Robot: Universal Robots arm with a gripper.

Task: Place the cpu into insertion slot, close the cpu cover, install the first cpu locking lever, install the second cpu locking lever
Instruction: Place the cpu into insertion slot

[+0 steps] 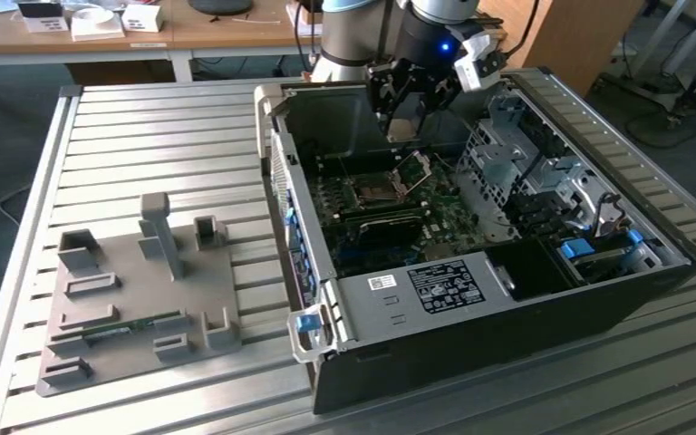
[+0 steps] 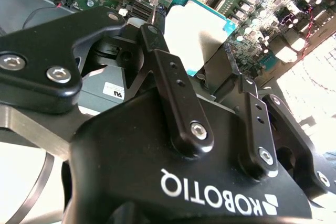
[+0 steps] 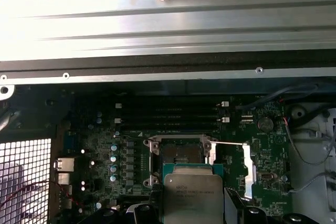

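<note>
Near the top middle of the exterior view, the black two-finger gripper (image 1: 405, 116) is squeezed shut on the cpu (image 3: 191, 199), a small flat square chip with a shiny grey metal top. It hangs above the open square insertion slot (image 3: 181, 153), probably to line it up. The thin silver cpu cover (image 1: 417, 171) stands tipped up, leaving the slot free.

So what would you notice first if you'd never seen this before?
The big open computer case on the ribbed metal table grabs the eye first, with its green board showing inside. Above the board hangs the black gripper, pinching a small silvery chip close to the open socket. On the exterior view's left sits a grey plate of holders.
</note>
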